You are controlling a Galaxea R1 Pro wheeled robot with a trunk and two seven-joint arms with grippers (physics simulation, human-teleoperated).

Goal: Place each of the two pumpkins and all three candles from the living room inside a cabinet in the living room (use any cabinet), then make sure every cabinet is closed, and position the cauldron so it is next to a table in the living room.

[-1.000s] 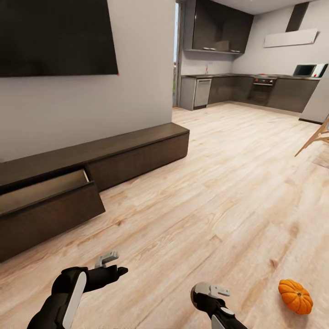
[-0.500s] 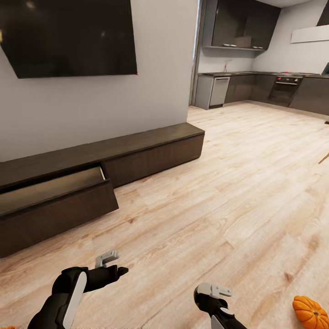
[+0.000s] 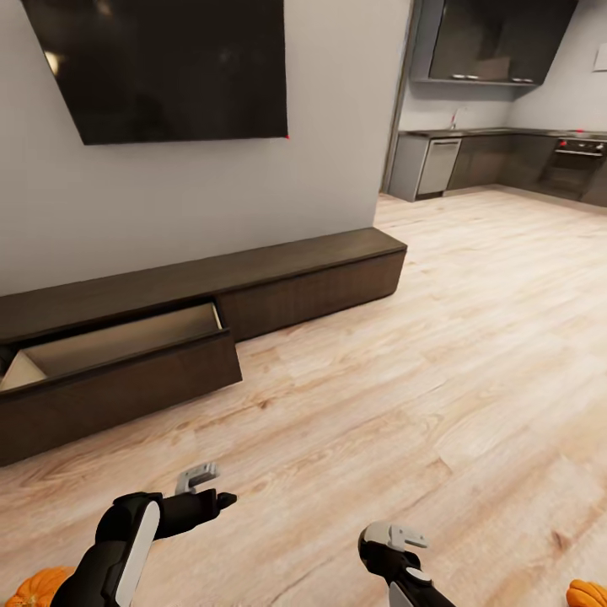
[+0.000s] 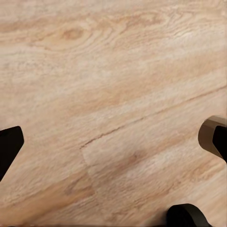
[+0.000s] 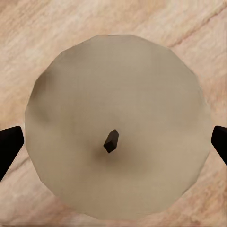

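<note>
Right wrist view had a candle (image 5: 118, 142) sitting square between the right jaws, wick end up towards the camera, with a dark fingertip (image 5: 9, 146) showing at each side of it. The tips stood wide, but I could not tell whether they were pinching the candle or merely flanking it. The left jaws were spread, with nothing between them but floorboards (image 4: 113, 94).

That doubtful hold was my main worry. If the tips were not truly bearing on the smooth, stubby wax, any swing of the arm could have let it slip out, and I'd expect a round candle to roll off across bare boards. The open drawer (image 3: 118, 346) lay ahead of the left jaws and well apart from both pairs; its tall dark front stood out from the cabinet (image 3: 320, 270), so a low approach might have knocked the candle against that front rather than clearing it. One pumpkin (image 3: 34, 588) lay on the floor behind and outside the left jaws, another (image 3: 590, 594) well out beyond the right jaws; a turn of the base might have nudged either away.

The floor (image 3: 438, 379) was pale wood planking, flat and open. The cabinet ran low and long along a grey wall under a big dark television (image 3: 169, 67), its drawer lined in pale beige and, as far as it showed, holding nothing. Far beyond the jaws the room opened into a dark-fronted kitchen (image 3: 506, 160).
</note>
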